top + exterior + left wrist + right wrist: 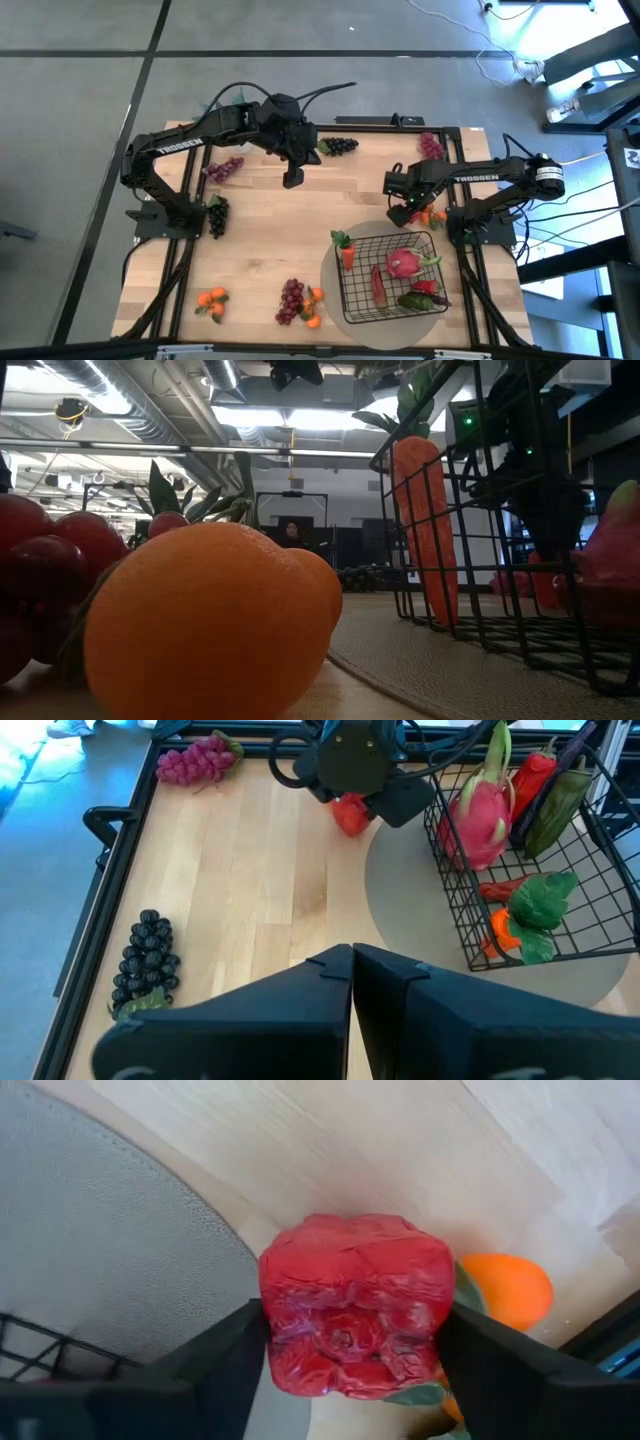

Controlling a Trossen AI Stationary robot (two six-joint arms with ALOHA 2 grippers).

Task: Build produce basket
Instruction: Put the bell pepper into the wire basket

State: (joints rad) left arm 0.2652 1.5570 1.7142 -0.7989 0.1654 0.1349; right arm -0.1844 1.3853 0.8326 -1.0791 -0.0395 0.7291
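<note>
Red pepper [355, 1305] sits between right claw [350, 1345] fingers, beside basket [390, 270].

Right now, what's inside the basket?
Inside the basket: pink dragon fruit, carrot, red pepper, green pepper. Anything beneath them is covered.

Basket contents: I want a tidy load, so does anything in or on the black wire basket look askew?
Yes. The orange carrot with green leaves is not lying inside the black wire-grid basket; it stands against the basket's corner with its leafy top poking above the rim. The pink dragon fruit and the other pieces lie within the walls.
</note>
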